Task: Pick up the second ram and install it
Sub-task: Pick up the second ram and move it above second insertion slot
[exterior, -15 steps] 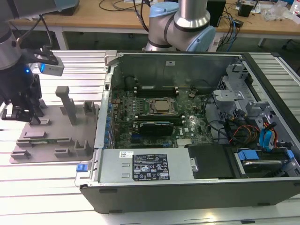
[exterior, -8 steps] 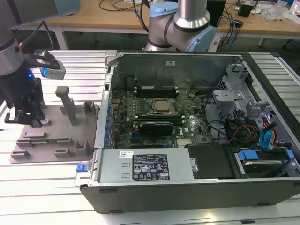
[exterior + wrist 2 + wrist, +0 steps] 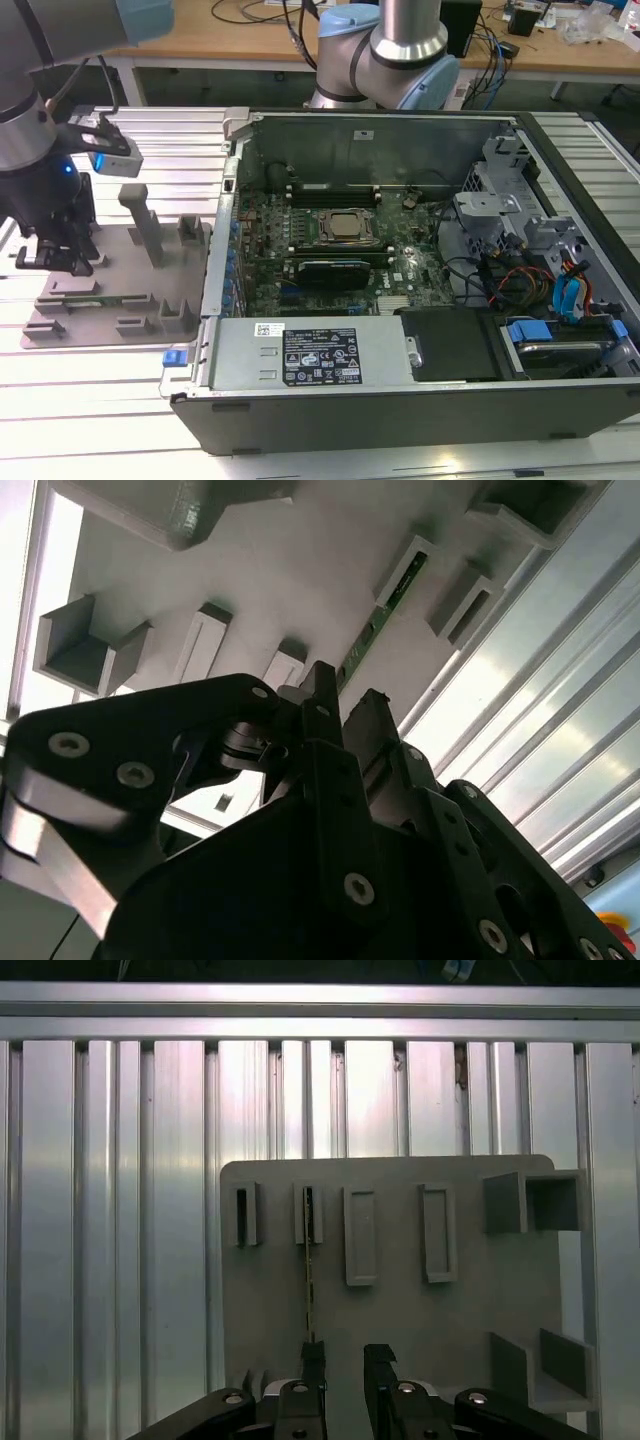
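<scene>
Now the gripper (image 3: pixel 343 1365) hangs low over the grey holder (image 3: pixel 460 1310), its two black fingers (image 3: pixel 313 1385) spread with bare plate showing in the gap and nothing pinched between them. The ram (image 3: pixel 308 1280) stands on edge in one of the holder's narrow pockets, so in the first wrist view it reads as a thin green line running straight away from the fingertips. Its long axis lies across the line along which the fingers close, which suits a pinch on its two flat faces. Its near end looks to fall in line with one finger rather than with the gap, so a small sideways shift seems needed. In the second wrist view the ram (image 3: pixel 387 605) shows as a slim green strip just beyond the fingertips, close but apart. The holder is matte grey plastic with rectangular pockets and square upright blocks, and it rests on a ribbed, shiny aluminium table (image 3: pixel 110 1210). In the exterior view the gripper (image 3: pixel 55 258) sits at that view's left, well apart from the open metal case (image 3: pixel 400 420), where the green motherboard (image 3: pixel 270 225) lies flat with the square socket (image 3: pixel 345 227) at its middle
</scene>
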{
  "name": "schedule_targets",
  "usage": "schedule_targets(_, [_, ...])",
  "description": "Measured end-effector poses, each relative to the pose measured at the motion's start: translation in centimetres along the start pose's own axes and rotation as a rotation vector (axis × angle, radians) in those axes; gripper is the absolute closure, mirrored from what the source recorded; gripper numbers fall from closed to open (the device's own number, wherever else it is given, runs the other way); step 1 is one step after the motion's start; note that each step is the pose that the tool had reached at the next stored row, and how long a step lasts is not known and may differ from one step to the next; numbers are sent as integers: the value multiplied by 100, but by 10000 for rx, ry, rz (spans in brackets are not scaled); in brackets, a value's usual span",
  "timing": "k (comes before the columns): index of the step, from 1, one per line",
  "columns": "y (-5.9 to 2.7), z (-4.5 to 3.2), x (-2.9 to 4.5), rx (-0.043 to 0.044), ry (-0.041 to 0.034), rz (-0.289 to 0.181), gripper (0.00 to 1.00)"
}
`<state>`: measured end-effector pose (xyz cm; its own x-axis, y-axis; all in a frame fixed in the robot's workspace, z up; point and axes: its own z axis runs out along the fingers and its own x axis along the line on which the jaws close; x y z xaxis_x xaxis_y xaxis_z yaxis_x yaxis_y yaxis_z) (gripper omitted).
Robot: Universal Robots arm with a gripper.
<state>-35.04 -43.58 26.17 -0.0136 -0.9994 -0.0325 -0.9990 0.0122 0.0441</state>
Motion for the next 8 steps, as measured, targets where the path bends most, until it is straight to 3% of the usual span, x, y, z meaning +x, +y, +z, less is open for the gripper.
schedule_targets(8, [-6,126,4,0,0,0,72])
